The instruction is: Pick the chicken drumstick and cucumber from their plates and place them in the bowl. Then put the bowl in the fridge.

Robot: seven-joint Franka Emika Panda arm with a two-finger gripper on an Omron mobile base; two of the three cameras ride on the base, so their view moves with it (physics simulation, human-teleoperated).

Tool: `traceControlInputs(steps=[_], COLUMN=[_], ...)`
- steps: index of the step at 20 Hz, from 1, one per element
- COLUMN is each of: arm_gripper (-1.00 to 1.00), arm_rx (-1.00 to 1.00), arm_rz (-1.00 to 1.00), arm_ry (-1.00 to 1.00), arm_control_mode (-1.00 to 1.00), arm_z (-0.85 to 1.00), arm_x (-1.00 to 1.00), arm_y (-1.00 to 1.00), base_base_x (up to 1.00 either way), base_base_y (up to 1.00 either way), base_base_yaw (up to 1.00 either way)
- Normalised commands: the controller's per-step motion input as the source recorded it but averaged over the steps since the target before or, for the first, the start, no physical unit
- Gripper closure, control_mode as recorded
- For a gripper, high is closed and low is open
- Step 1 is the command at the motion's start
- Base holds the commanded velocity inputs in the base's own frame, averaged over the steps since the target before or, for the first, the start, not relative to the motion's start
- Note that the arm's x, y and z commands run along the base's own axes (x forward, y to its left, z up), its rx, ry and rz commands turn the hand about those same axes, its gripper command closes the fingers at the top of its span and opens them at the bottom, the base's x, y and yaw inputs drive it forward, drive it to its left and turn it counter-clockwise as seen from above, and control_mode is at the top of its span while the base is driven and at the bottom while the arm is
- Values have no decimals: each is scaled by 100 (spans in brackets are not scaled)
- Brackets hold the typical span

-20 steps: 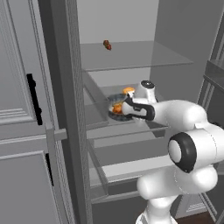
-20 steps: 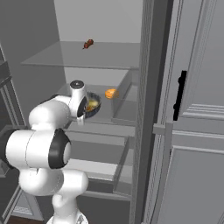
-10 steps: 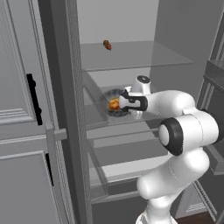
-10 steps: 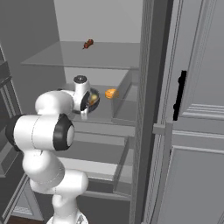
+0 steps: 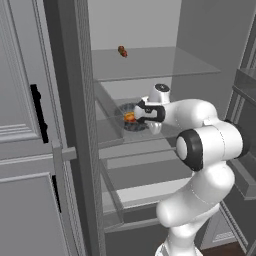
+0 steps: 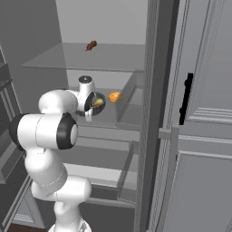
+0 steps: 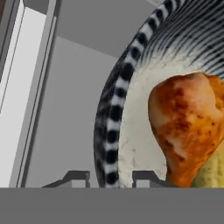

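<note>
Bowl rim [image 7: 114, 114] is my landmark; everything here is placed off it. Hand view, left to right: bare grey fridge shelf [image 7: 65, 109] outside the rim, then the rim's striped edge rising between my two fingertips [image 7: 78, 177], one tip outside the wall, the other inside over the pale speckled floor. Gripper [image 7: 110, 178] straddles the rim with a narrow gap; I see daylight on either side of the wall, so I judge the jaws slightly parted rather than pinching, though contact at the tips is hard to tell.

Further in from the rim lies the chicken drumstick [image 7: 188, 127], fat end up in this view, long axis running roughly parallel to the rim's near stretch. Yellow-green cucumber [image 7: 213, 173] peeks out beyond it at the frame's corner, touching the drumstick.

Left base view: bowl [image 5: 131, 118] sits on the fridge's middle glass shelf, hand just beside it. Right base view agrees; a loose orange fruit [image 6: 115, 96] lies just beyond the bowl.

Judgement: bowl is placed; coming move is a straight pull-back away from the rim, clear of the wall.
</note>
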Motion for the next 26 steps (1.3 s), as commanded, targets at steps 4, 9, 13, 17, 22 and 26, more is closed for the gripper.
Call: traceControlInputs(steps=[4, 9, 13, 17, 22, 26], arm_gripper=[-100, -100, -100, -100, -100, -100], arm_rx=[0, 2, 10, 2, 0, 1], arm_rz=[3, 1, 0, 0, 0, -5], arm_ry=[-10, -11, -11, -18, -6, 0], arm_control_mode=[-100, -100, -100, -100, -100, -100], arm_z=[4, 3, 13, 77, 69, 10], arm_x=[0, -41, -94, -70, -97, -100], arm_y=[0, 0, -2, 0, 0, -4], base_base_x=[0, 0, 0, 0, 0, 0], base_base_y=[0, 0, 0, 0, 0, 0], base_base_yaw=[0, 0, 0, 0, 0, 0])
